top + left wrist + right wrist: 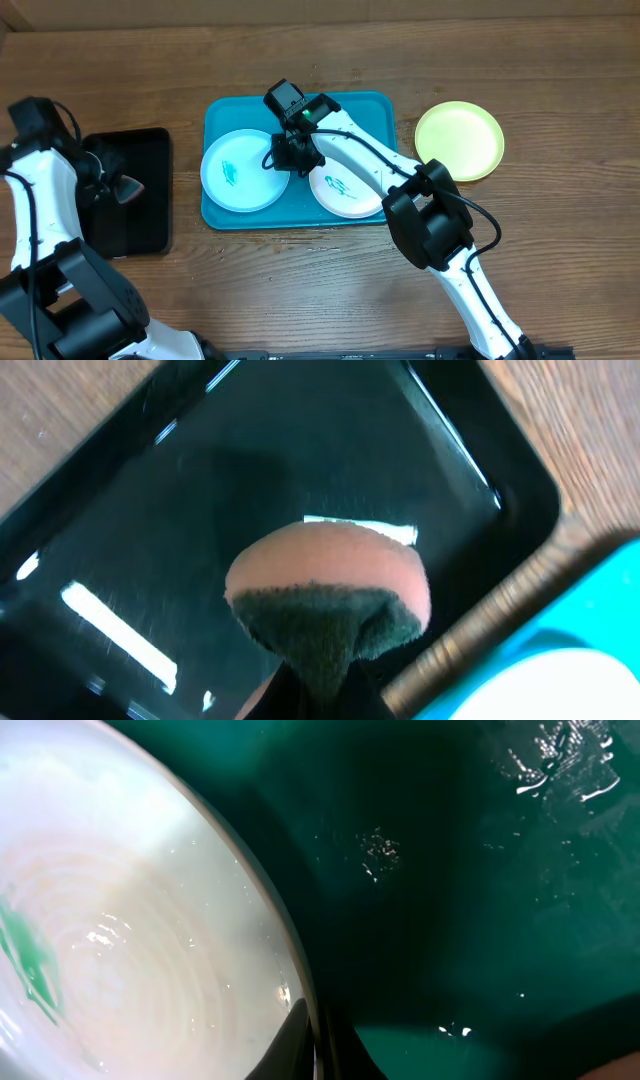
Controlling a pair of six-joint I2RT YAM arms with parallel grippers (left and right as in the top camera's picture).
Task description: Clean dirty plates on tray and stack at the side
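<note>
Three plates, by our count. Blue plate (pixel 232 172), teal smear at centre: left half of the tray (pixel 372 106). White plate (pixel 340 192), likewise smeared: right half of the tray, just beside the blue. Green plate (pixel 459 140): on the tabletop (pixel 300 285), off the tray's right end. Right hand (pixel 292 156): clamped on the blue plate's right rim, one finger on either side. Left hand (pixel 110 187): closed on a sponge (pixel 330 575), above the black tray (pixel 135 225).
</note>
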